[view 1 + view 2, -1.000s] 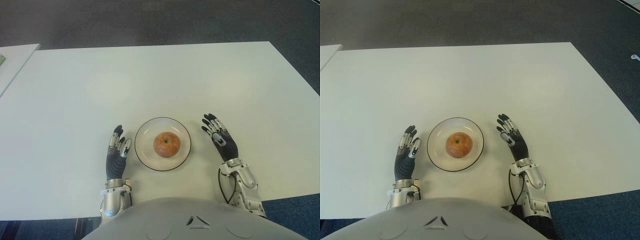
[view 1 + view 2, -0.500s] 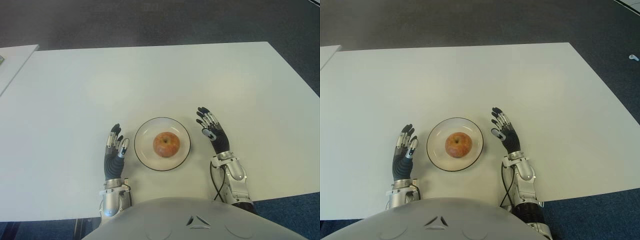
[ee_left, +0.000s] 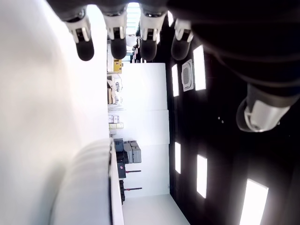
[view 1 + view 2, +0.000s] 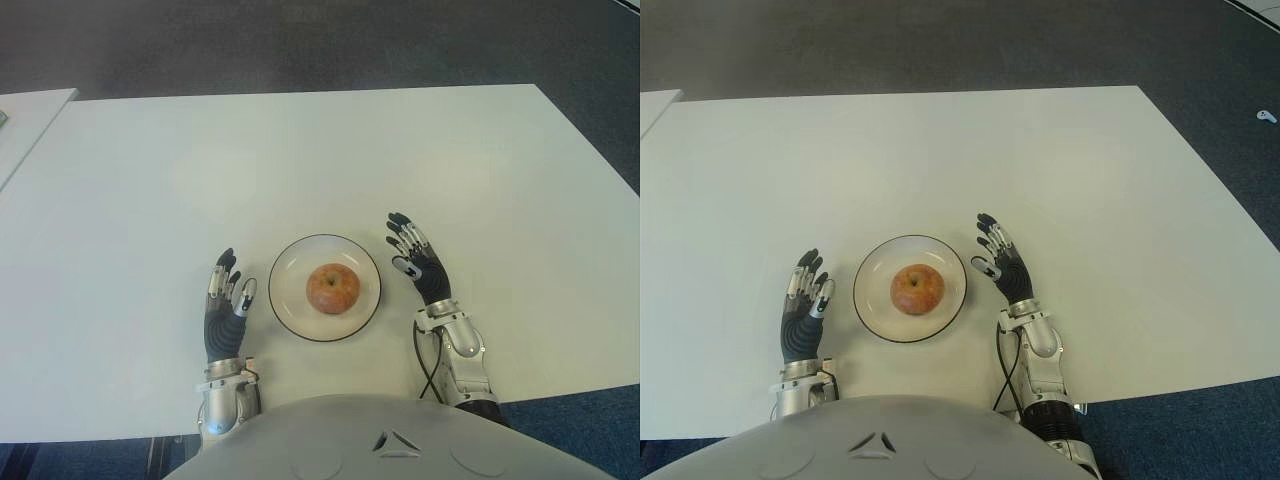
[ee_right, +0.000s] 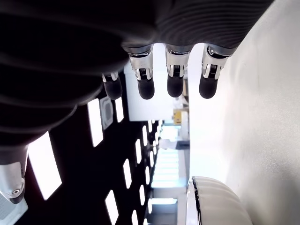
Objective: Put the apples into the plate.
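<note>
A red apple is sitting in the middle of a round plate on a white table, while the left hand and right hand are flanking the plate, fingers straight and holding nothing.

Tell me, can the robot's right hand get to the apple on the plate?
Probably yes. The right hand shows open just beside the plate, on its right, and the apple sits uncovered in the middle with nothing between them.
</note>
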{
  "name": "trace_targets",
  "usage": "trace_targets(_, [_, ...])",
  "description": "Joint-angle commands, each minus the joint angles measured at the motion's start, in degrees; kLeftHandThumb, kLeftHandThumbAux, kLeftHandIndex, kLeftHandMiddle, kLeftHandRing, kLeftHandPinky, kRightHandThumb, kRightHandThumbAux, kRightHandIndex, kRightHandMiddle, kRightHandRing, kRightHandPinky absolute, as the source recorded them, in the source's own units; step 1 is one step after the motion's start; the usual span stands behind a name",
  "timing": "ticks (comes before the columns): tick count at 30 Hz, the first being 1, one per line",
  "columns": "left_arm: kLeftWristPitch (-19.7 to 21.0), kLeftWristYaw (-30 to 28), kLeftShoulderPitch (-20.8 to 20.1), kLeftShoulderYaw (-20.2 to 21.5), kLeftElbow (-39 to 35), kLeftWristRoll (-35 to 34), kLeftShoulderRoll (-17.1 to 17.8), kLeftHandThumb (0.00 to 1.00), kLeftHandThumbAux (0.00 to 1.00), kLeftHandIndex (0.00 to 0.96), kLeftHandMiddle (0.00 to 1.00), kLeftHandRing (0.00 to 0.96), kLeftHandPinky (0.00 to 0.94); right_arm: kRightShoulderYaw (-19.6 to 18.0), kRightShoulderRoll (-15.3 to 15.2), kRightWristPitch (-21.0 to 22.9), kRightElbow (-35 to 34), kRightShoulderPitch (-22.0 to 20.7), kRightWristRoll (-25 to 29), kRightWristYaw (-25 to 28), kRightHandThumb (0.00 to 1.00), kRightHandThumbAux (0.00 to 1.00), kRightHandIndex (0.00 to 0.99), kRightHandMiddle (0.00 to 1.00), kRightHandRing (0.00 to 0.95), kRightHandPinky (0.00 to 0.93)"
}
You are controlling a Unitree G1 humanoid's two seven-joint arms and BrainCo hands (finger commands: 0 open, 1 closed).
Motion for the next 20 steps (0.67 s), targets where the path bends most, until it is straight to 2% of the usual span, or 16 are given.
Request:
trace_targets(1, [0.15,0.76,-0.12,0.69,1.62,1.04,-0.11,0.072,0.474,0.101,0.056,0.036,0.033,1.12,2.18,-0.13,5.36,2.81,0.04,-0.71,0.166,0.507,0.000,0.000,0.000,0.000])
trace_targets(20, [-1.93,2.81,0.51,1.65,2.46,2.51,-1.50,0.050,0.508,0.082,0.036,0.014,0.028,1.40,1.72,0.03,6.00,2.03,-0.24,-0.37,0.182,0.513,0.000,0.000,0.000,0.000])
